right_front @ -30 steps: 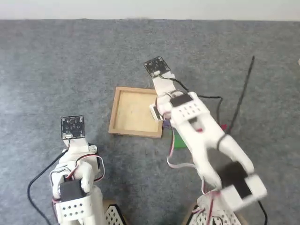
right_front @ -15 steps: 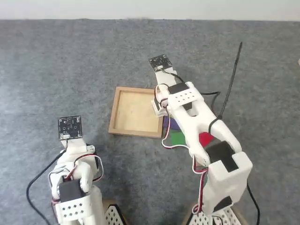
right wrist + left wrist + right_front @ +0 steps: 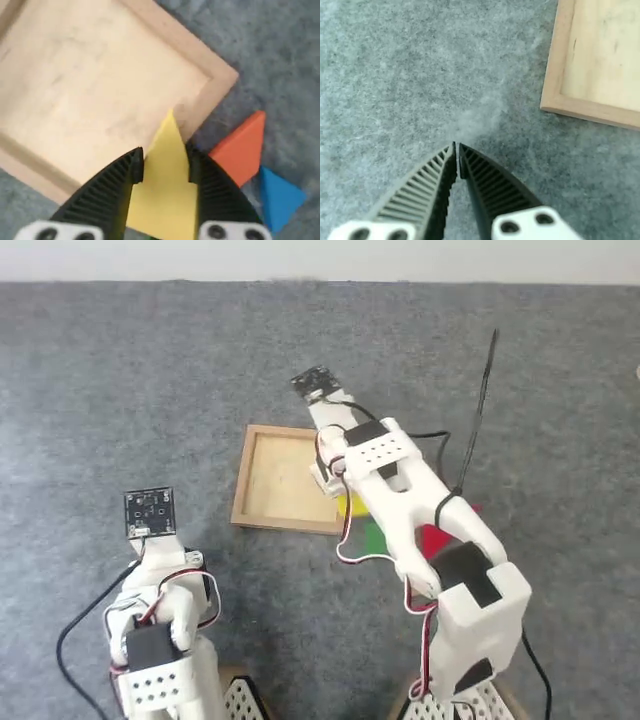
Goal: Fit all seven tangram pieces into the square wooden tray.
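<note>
The square wooden tray (image 3: 262, 512) lies on the grey carpet with nothing inside it. My right gripper (image 3: 165, 162) is closing on a yellow triangle (image 3: 167, 195), over the tray's (image 3: 215, 75) corner near the right rim. In the high view the right arm (image 3: 400, 500) covers that rim, with the yellow triangle (image 3: 352, 506), a green piece (image 3: 374, 538) and a red piece (image 3: 436, 538) peeking out beside it. An orange triangle (image 3: 240, 147) and a blue triangle (image 3: 277, 195) lie on the carpet just outside the tray. My left gripper (image 3: 456, 146) is shut and empty over bare carpet, near the tray's (image 3: 580, 110) front corner.
Grey carpet covers the whole table, with open room left of and behind the tray. A black cable (image 3: 478, 410) rises from the right arm. The left arm (image 3: 155, 580) sits folded at the front left.
The right arm has come down a little, its gripper closing on the yellow triangle at the tray's right corner. The left arm has barely moved.
</note>
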Motion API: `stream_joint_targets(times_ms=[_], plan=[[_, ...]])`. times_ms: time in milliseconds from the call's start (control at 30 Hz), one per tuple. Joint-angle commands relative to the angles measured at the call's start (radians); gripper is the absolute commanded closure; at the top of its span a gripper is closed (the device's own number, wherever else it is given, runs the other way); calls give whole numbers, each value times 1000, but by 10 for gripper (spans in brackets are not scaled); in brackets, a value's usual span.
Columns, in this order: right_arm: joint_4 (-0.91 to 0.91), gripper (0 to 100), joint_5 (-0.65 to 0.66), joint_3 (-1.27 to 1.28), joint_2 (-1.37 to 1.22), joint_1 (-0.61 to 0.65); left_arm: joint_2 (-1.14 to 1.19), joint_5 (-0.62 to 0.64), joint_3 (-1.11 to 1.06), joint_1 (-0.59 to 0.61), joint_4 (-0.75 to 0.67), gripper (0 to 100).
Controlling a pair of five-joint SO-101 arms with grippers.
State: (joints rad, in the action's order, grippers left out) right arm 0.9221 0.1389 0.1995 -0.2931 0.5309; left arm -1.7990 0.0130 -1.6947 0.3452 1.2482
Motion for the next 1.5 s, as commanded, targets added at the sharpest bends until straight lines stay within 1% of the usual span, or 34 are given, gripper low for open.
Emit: stream_joint_targets(times_ms=[0, 200, 333, 400, 467, 533, 667, 800, 900, 1100, 1267, 1367, 1467], plan=[[12, 930, 49, -52, 10, 33, -17, -8, 12, 6, 11, 987], [10, 930, 144, -49, 10, 90, -17, -8, 12, 6, 11, 987], [4, 929, 198, -94, 16, 110, -17, -8, 12, 6, 11, 987], [65, 929, 201, -133, 33, 90, -17, -8, 12, 6, 11, 987], [182, 929, 204, -172, 84, 76, -17, -8, 12, 8, 11, 987], [278, 929, 242, -181, 170, 68, -17, -8, 12, 8, 11, 987], [332, 928, 295, -66, 383, 30, -17, -8, 12, 8, 11, 987], [366, 938, 324, 158, 553, 15, -17, -8, 12, 8, 11, 987], [344, 997, 292, 325, 613, 19, -17, -8, 12, 8, 11, 987], [234, 991, 278, 479, 622, 15, -17, -8, 12, 8, 12, 987], [134, 991, 276, 502, 591, -18, -17, -8, 12, 8, 12, 987], [65, 990, 187, 482, 481, -82, -17, -8, 12, 8, 12, 987], [76, 991, 210, 397, 383, -101, -17, -8, 12, 8, 12, 987]])
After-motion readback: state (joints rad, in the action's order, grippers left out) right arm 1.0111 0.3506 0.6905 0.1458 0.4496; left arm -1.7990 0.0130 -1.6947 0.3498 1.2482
